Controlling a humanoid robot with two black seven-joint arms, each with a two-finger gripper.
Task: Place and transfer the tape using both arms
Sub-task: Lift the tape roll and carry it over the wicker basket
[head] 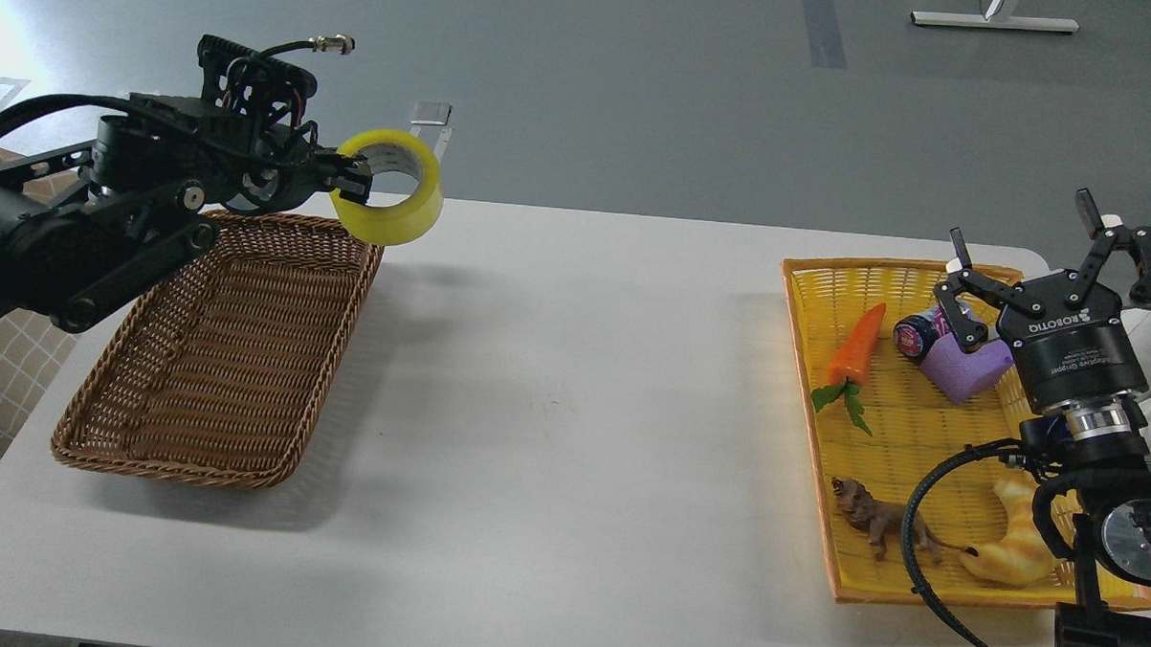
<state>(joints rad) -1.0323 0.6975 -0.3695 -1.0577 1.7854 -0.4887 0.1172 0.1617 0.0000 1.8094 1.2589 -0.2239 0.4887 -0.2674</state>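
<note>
The tape (400, 202) is a wide yellow translucent roll with a grey-white core. My left gripper (353, 179) is shut on its near rim and holds it in the air, above the far right corner of the brown wicker basket (150, 443). My right gripper (1047, 259) is open and empty, fingers spread upward, above the far right part of the yellow tray (804, 370).
The yellow tray holds a toy carrot (855, 350), a purple object, a dark can, a small toy lion (873, 514) and a yellow croissant toy (1016, 545). The wicker basket is empty. The white table (571, 438) lies between them.
</note>
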